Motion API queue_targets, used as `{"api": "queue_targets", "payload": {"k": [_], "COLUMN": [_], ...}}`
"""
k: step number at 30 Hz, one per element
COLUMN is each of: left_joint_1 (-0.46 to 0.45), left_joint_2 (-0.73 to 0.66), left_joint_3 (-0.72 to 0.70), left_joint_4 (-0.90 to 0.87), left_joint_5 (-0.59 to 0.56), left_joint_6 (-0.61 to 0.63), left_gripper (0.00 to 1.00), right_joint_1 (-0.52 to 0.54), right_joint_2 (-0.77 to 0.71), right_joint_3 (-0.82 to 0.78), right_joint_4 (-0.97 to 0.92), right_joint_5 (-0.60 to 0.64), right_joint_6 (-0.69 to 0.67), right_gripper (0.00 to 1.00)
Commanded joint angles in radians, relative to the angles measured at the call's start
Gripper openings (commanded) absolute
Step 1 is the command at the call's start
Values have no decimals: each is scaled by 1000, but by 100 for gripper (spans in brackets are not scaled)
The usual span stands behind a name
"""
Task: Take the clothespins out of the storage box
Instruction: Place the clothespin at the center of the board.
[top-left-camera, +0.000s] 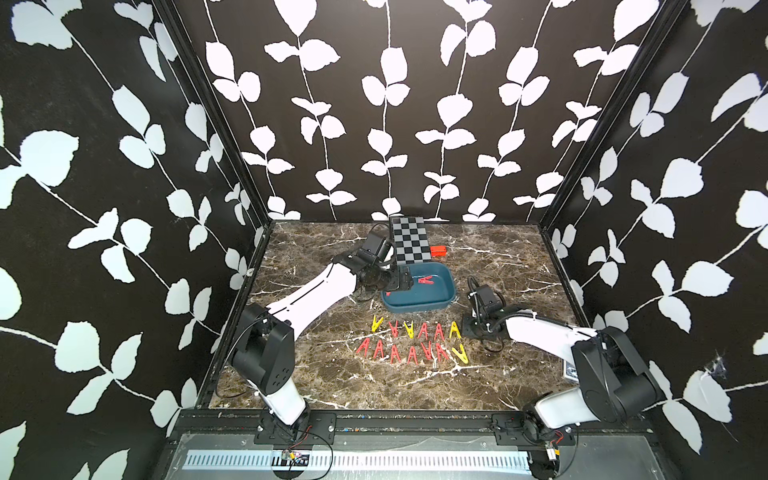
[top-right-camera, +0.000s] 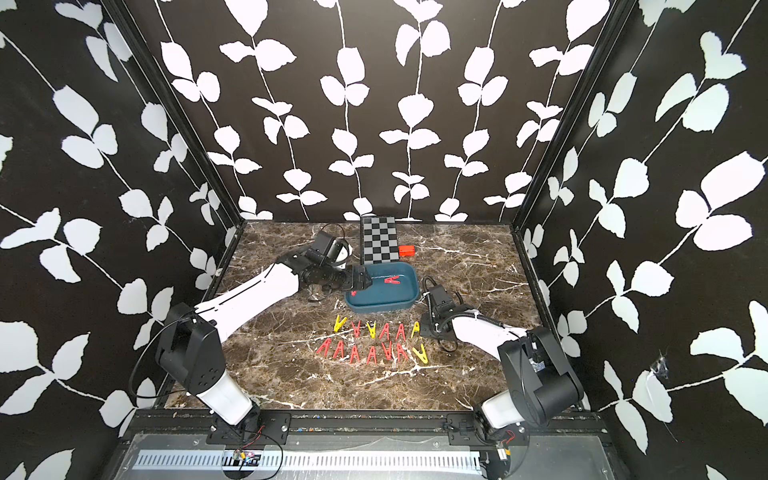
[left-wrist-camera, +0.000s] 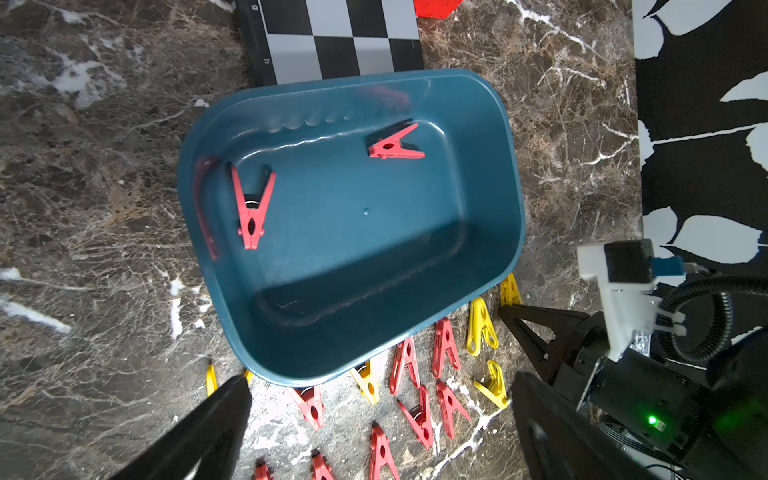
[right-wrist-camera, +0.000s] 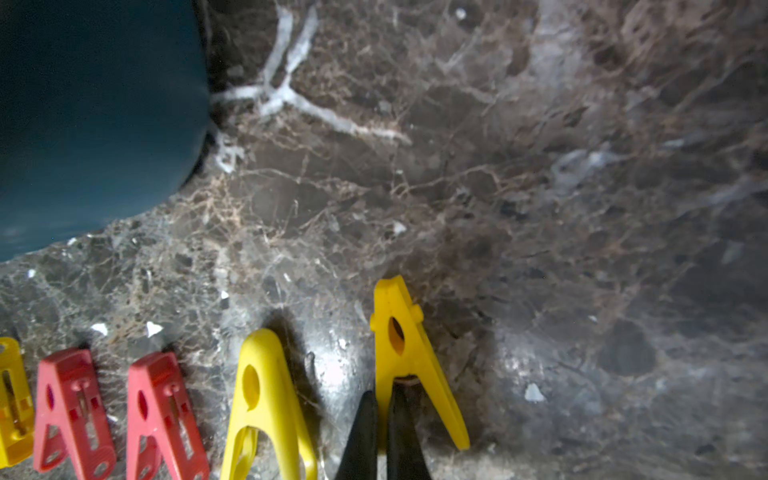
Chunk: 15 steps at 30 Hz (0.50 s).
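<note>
1. I see the storage box (left-wrist-camera: 353, 249) mid-table, its far rim just beside the checkered board (left-wrist-camera: 332, 37). Two red clothespins are inside: one (left-wrist-camera: 251, 208) near an end wall, one (left-wrist-camera: 395, 145) by the far wall.
2. Left gripper (left-wrist-camera: 380, 379) hangs over the box's left end, jaws spread wide, empty.
3. Other clothespins (top-left-camera: 415, 343) lie in two rows on the table (top-left-camera: 332, 382), close under the near rim.
4. Right gripper (right-wrist-camera: 383, 399) has its jaws pressed together at the end yellow clothespin (right-wrist-camera: 409, 353); the view is blurry and I can't tell if a leg is pinched.
5. There is bare marble in front of the rows and to the box's left. An orange-red block (top-left-camera: 438, 250) sits beside the board.
</note>
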Motion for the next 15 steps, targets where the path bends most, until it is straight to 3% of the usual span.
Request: {"api": "queue_targets", "payload": {"k": [1, 8, 15], "left_joint_1": [-4, -4, -4], "left_joint_2": [4, 22, 61], "left_joint_3": [28, 48, 88], "left_joint_4": [-22, -39, -81], "left_joint_5": [-13, -30, -64], "left_joint_6": [14, 28, 63], "left_gripper": [99, 97, 84], "right_joint_1": [-6, -6, -6], "right_joint_2": [0, -59, -151], "right_joint_3": [-8, 18, 63], "right_joint_4": [-4, -53, -92], "right_joint_5": [-4, -3, -14], "right_joint_6": [17, 11, -8], "right_gripper": [7, 28, 45]}}
